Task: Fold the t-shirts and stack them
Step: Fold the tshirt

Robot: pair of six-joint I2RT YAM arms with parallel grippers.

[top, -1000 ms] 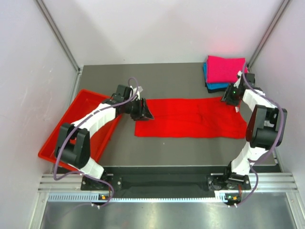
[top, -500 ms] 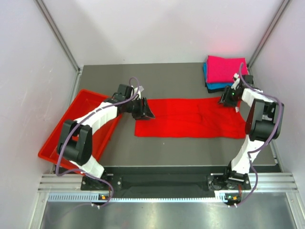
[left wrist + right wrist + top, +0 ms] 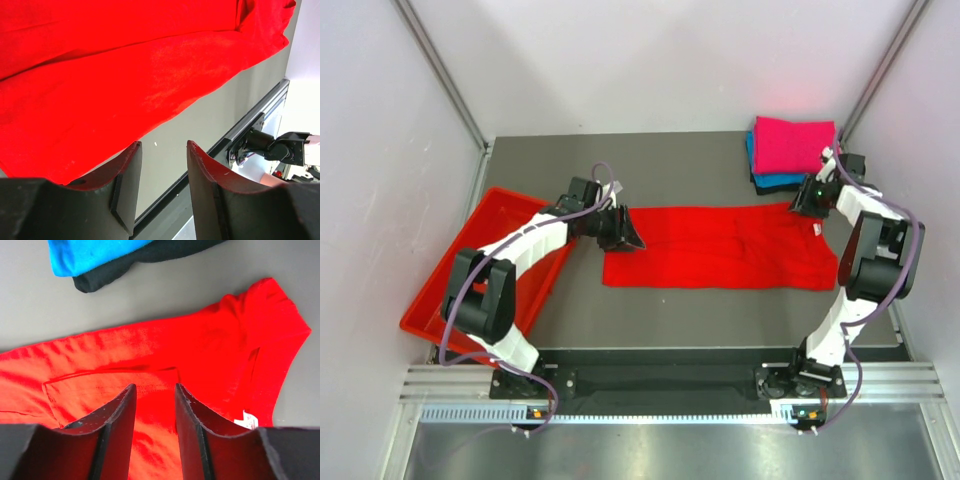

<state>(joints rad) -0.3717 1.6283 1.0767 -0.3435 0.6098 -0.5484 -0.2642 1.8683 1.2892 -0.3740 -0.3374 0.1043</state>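
A bright red t-shirt (image 3: 720, 250) lies flat as a long strip across the middle of the table. At its left end sits my left gripper (image 3: 625, 235). In the left wrist view this gripper (image 3: 163, 146) is open over bare table beside the red cloth's edge (image 3: 125, 75), with nothing between the fingers. My right gripper (image 3: 804, 203) is at the strip's far right corner. It hovers open (image 3: 155, 388) just above the red cloth (image 3: 150, 355) near a sleeve and white label. Folded pink (image 3: 792, 145), teal (image 3: 90, 255) and black (image 3: 110, 277) t-shirts are stacked at the back right.
A rigid red plastic tray (image 3: 480, 260) stands at the table's left edge, under the left arm. Metal-framed walls close in the left, right and back sides. The aluminium rail (image 3: 670, 380) with both arm bases runs along the near edge.
My right gripper has shifted a little toward the back right, nearer the stack, and its jaws have narrowed slightly. The left arm and the red shirt have hardly moved.
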